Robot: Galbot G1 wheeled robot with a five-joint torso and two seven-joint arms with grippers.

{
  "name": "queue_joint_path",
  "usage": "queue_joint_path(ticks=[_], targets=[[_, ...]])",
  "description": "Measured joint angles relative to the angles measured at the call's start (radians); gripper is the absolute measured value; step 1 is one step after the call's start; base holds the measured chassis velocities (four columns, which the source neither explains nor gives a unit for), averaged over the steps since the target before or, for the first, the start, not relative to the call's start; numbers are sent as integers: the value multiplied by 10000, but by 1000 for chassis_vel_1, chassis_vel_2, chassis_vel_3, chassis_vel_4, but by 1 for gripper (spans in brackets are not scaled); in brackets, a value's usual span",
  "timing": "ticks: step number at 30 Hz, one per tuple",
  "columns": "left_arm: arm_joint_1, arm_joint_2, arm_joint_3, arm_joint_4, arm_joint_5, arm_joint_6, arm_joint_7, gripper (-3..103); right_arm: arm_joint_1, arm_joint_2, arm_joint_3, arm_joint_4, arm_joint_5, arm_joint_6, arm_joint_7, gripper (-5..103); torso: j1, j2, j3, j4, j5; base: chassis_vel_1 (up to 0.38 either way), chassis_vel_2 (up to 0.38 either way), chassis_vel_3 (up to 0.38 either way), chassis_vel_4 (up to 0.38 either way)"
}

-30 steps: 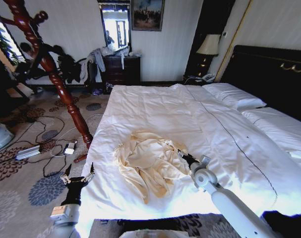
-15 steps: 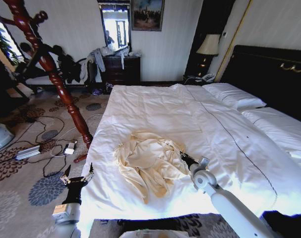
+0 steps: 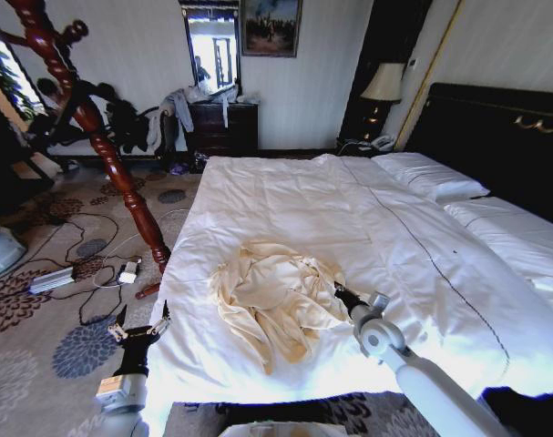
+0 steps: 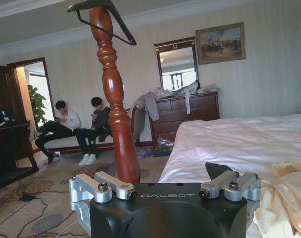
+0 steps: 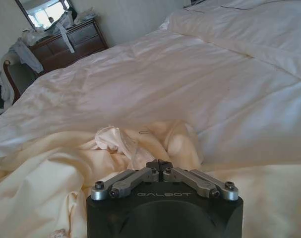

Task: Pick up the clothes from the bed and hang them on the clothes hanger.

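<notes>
The cream-yellow clothes [image 3: 271, 296] lie crumpled on the near part of the bed [image 3: 349, 209], on its white duvet. My right gripper [image 3: 340, 293] sits low at the right edge of the clothes. In the right wrist view that gripper [image 5: 160, 166] is shut, fingertips together, with the clothes [image 5: 135, 144] just beyond them and nothing seen between them. Off the bed's left side, my left gripper [image 3: 138, 326] hangs above the carpet; in its own view it [image 4: 165, 184] is open. The black clothes hanger [image 4: 110, 17] rests at the top of the wooden coat stand [image 4: 115, 129].
The red-brown coat stand [image 3: 103, 146] leans up beside the bed's left edge. Cables and a power strip [image 3: 53, 278] lie on the carpet. A dark dresser [image 3: 223, 127] strewn with garments stands at the far wall. A black headboard [image 3: 495, 137] lies to the right.
My right gripper has drawn back a little toward me along the clothes' right edge. The clothes and the left arm have hardly changed.
</notes>
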Motion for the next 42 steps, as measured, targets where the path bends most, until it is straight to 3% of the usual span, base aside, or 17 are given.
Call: queue_joint_path(ticks=[6, 8, 11, 14, 15, 17, 21, 26, 29, 31, 34, 36, 38, 41, 42], targets=[[73, -67, 77, -36, 179, 0, -38, 100, 549, -78, -102, -180, 81, -315, -127, 2, 0, 0, 0, 1, 1, 0, 0, 0, 0], [103, -91, 88, -62, 231, -6, -42, 100, 1128, -104, -309, -448, 457, -548, -353, 14, 0, -1, 0, 4, 0, 0, 0, 0, 0], [138, -108, 90, -86, 257, -12, -46, 100, 1681, -102, -532, -713, 881, -768, -600, 19, 0, -1, 1, 3, 1, 0, 0, 0, 0], [167, -122, 45, -104, 268, -19, -68, 100, 2529, 28, -985, -1184, 1399, -1076, -715, 35, 0, -1, 1, 2, 0, 0, 0, 0, 0], [167, -125, 14, -104, 267, -21, -84, 100, 2835, 111, -1184, -1436, 1460, -1146, -724, 35, 0, -1, 1, 3, -1, 0, 0, 0, 0], [165, -127, -14, -104, 264, -21, -104, 100, 3180, 211, -1407, -1775, 1476, -1193, -754, 41, 0, -1, 1, 3, 0, 0, 0, 0, 0], [136, -151, -76, -67, 240, -23, -161, 100, 4366, 680, -2200, -3155, 1055, -1309, -939, 62, 1, -1, 1, 4, 0, 0, 0, 0, 0], [81, -154, -112, 14, 206, -23, -190, 100, 4693, 848, -2486, -3549, 918, -1464, -846, 73, 1, -1, 2, 3, 1, 0, 0, 0, 0], [-23, -122, -139, 153, 152, -18, -222, 100, 4748, 867, -2587, -3596, 917, -1651, -673, 88, 0, -1, 2, 1, 0, 0, 0, 0, 0], [-88, -110, -139, 228, 132, -12, -231, 100, 4706, 855, -2608, -3575, 917, -1700, -644, 84, 1, -1, 1, 1, -1, 0, 0, 0, 0], [-206, -109, -79, 388, 122, 18, -237, 100, 4537, 818, -2679, -3437, 910, -1758, -641, 68, 0, -1, 1, -1, -1, 0, 0, 0, 0], [-220, -110, -67, 407, 122, 22, -237, 100, 4511, 815, -2691, -3410, 906, -1770, -642, 68, 0, -1, 1, 0, 0, 0, 0, 0, 0], [-265, -108, -53, 460, 122, 35, -239, 100, 4421, 799, -2746, -3334, 845, -1807, -643, 57, 1, -1, 1, 1, -1, 0, 0, 0, 0], [-281, -93, -57, 473, 118, 43, -246, 100, 4394, 789, -2777, -3323, 751, -1808, -652, 51, 1, -1, 1, 1, 0, 0, 0, 0, 0], [-290, -74, -72, 478, 104, 52, -261, 100, 4368, 768, -2817, -3323, 576, -1807, -675, 40, 0, -1, 1, 1, 0, 0, 0, 0, 0]])
